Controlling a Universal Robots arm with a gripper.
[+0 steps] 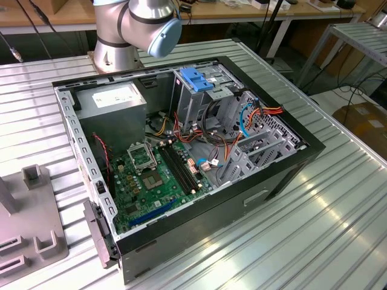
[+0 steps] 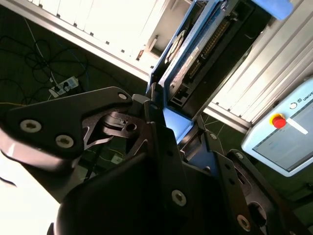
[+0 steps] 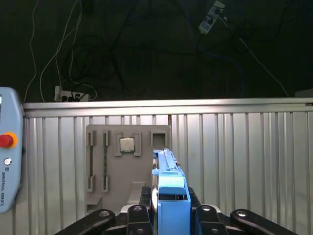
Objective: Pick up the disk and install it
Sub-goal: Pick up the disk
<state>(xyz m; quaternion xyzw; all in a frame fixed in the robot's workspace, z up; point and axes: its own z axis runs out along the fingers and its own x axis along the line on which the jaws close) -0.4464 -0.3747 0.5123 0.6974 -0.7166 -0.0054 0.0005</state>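
**End effector [image 3: 168, 198] clamped on the disk [image 3: 165, 164], which is held edge-on**

In both wrist views the black fingers [image 2: 155, 110] press against the blue carrier of the disk [image 2: 195, 54], which stands upright between them. In the first wrist view a grey fixture [image 3: 128, 169] lies beyond it on the ribbed metal surface [image 3: 244, 161]. In the exterior view the open computer case [image 1: 181, 151] fills mid-frame, with the arm's base [image 1: 115, 51] behind it at the upper left.
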